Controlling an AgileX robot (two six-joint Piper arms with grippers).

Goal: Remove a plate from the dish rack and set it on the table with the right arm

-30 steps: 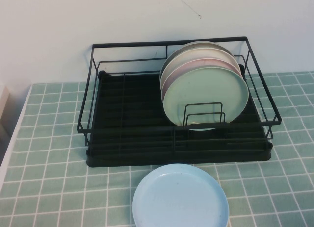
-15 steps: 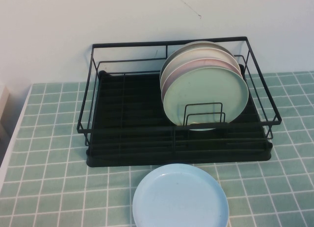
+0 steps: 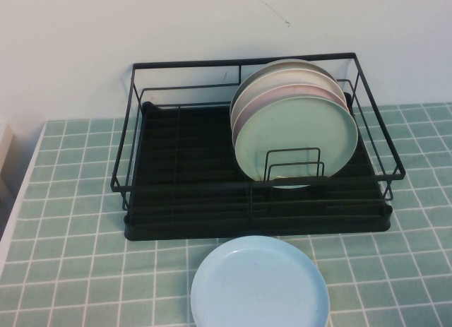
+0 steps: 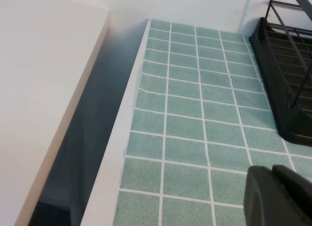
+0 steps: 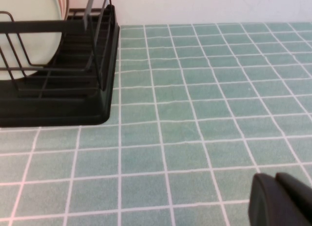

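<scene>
Currently, opening step: plate [image 3: 295,138] upright in dish rack [image 3: 169,173], at rack's 3 o'clock side. Right gripper [image 5: 282,199] closed, empty, over table [image 5: 195,118]; must open, then reach. Left gripper [image 4: 278,196] parked; fingers closed, empty.

Plain white wall [image 3: 141,23] behind the work area, matte, with one thin dark hairline mark [image 3: 272,9] running diagonally near the top. Light is even and soft, no hard shadows on the wall. On the left side a white edge strip [image 4: 122,153] borders the tiled surface. Beside it sits a dark shadowed gap [image 4: 83,153], then a flat pale cream panel or counter [image 4: 39,89] running alongside. Can't tell what's at the bottom of the gap.
</scene>
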